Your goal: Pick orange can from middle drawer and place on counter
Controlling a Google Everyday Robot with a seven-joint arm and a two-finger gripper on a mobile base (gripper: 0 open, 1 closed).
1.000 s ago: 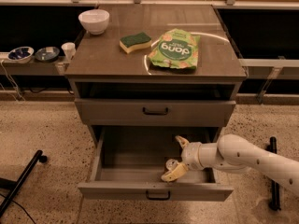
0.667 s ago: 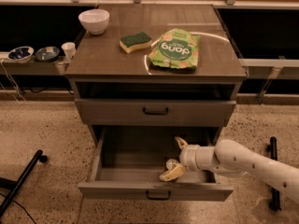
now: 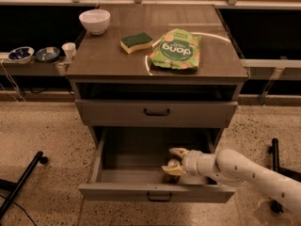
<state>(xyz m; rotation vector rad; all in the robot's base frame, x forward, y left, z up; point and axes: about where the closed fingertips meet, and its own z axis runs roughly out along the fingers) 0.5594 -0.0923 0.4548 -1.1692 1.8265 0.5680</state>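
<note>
The middle drawer (image 3: 157,190) is pulled out below the shut upper drawer (image 3: 156,112). The orange can (image 3: 172,164) stands inside it near the front right, its silver lid showing and its body partly hidden by the near finger. My gripper (image 3: 176,160) reaches into the drawer from the right on a white arm (image 3: 244,171). Its pale fingers (image 3: 178,151) sit on either side of the can's top, not yet gripping it. The counter (image 3: 113,58) is the grey-brown cabinet top above.
On the counter are a white bowl (image 3: 94,20), a yellow-green sponge (image 3: 136,41) and a green snack bag (image 3: 176,50). A low side shelf at left holds small bowls (image 3: 21,54) and a cup (image 3: 69,50). A black leg (image 3: 21,185) lies on the floor at left.
The fingers have drawn closer together around the can's top. The arm has shifted slightly left, deeper into the drawer.
</note>
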